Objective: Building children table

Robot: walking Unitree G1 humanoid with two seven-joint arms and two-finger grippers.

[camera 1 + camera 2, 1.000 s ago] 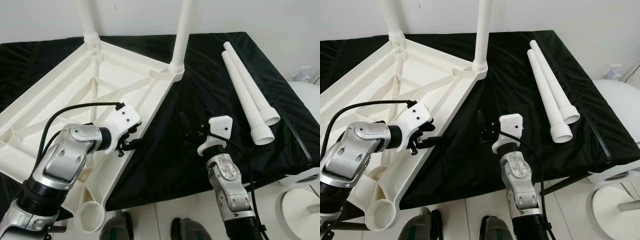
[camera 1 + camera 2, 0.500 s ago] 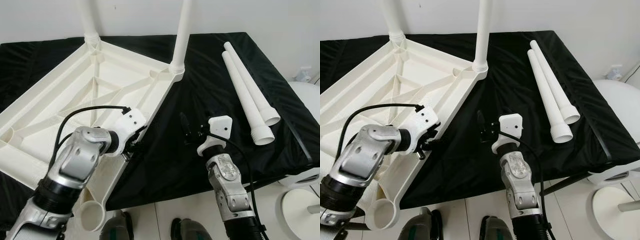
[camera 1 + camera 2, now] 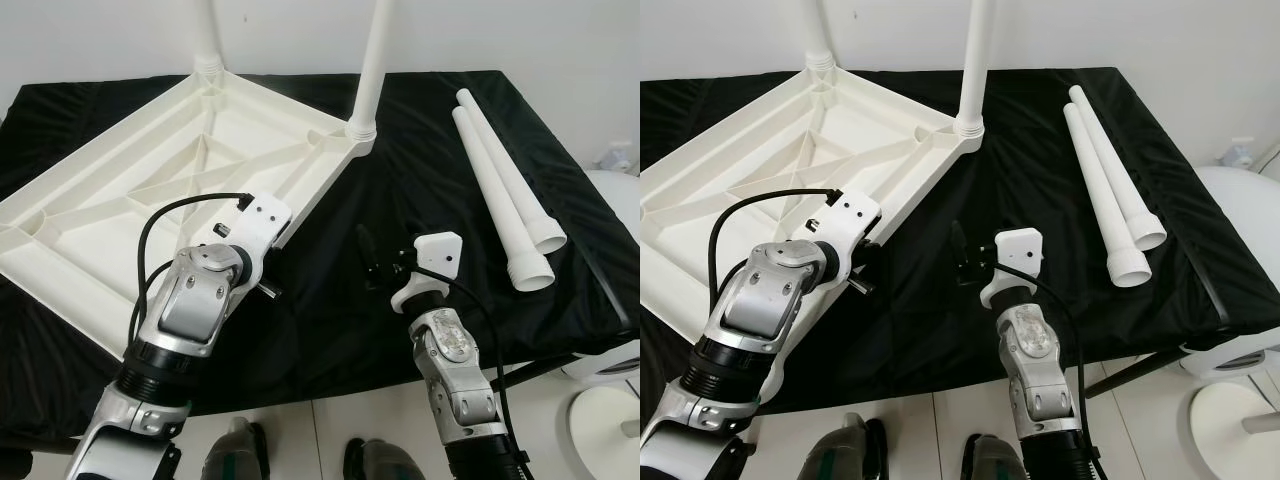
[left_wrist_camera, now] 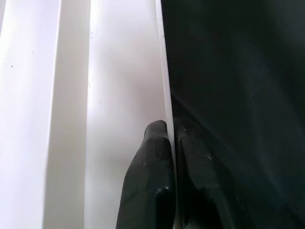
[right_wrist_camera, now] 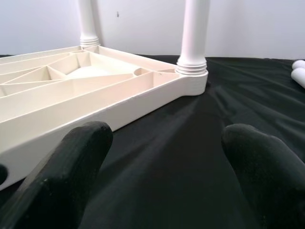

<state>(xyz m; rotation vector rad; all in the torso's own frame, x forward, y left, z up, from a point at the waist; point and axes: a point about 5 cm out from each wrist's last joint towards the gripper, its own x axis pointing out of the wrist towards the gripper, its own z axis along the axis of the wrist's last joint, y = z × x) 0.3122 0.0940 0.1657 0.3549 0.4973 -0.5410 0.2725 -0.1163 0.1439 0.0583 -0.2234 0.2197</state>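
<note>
Half built: inverted white ribbed plastic tabletop [image 3: 150, 190] bears two white legs [image 3: 372, 70]; two loose white tubular legs [image 3: 505, 200] lie near the table's right edge; left gripper [image 4: 170, 143] jaws pinch its rim, right gripper [image 3: 372, 262] jaws spread.

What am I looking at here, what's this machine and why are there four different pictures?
It is a humanoid robot with two silver arms ending in black two-fingered jaws. Two pictures come from cameras in its head, looking down; the other two come from a camera on each wrist. On the black cloth lies an upside-down white tabletop with two legs already fitted, and two loose legs beside it. The left gripper pinches the tabletop's rim. The right gripper hovers open, holding nothing.
</note>
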